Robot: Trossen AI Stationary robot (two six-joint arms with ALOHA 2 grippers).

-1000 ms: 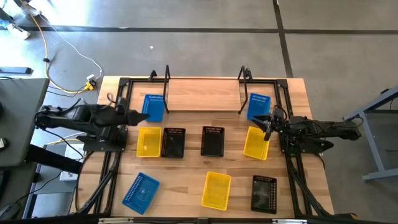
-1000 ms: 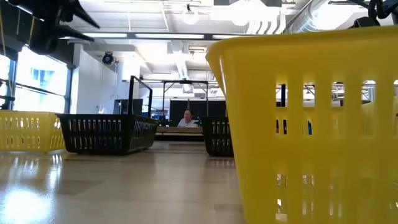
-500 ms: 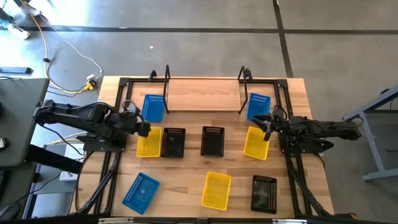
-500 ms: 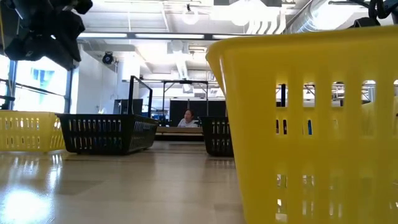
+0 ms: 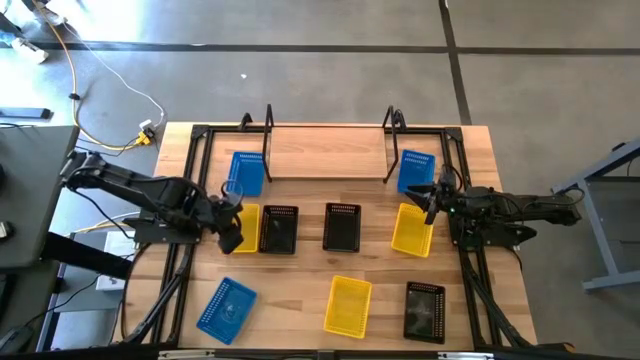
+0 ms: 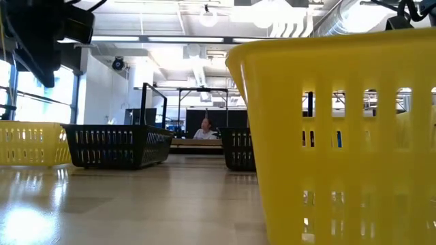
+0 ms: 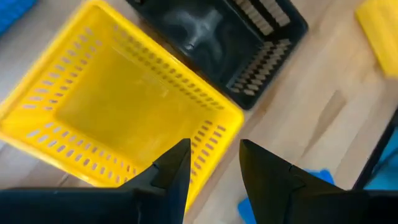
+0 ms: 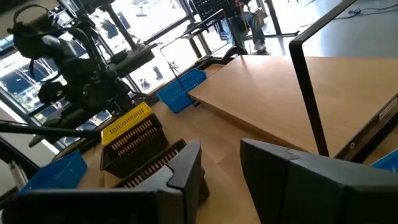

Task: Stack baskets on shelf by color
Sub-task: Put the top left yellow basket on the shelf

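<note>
Left hand (image 7: 211, 165) slightly open and empty over a yellow basket (image 7: 118, 118), right hand (image 5: 432, 203) parted, empty, beside the shelf (image 5: 325, 152).

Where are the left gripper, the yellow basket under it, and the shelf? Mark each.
left gripper (image 7: 213, 163): left wrist view, gap between fingertips.
yellow basket (image 7: 118, 106): left wrist view, inner floor.
shelf (image 5: 325, 153): high view, bare middle of board.

No readable text, labels, brands, numbers or signs in any view; baskets, shelf, arms, table all unmarked as far as visible; background room in low view shows nothing legible
</note>
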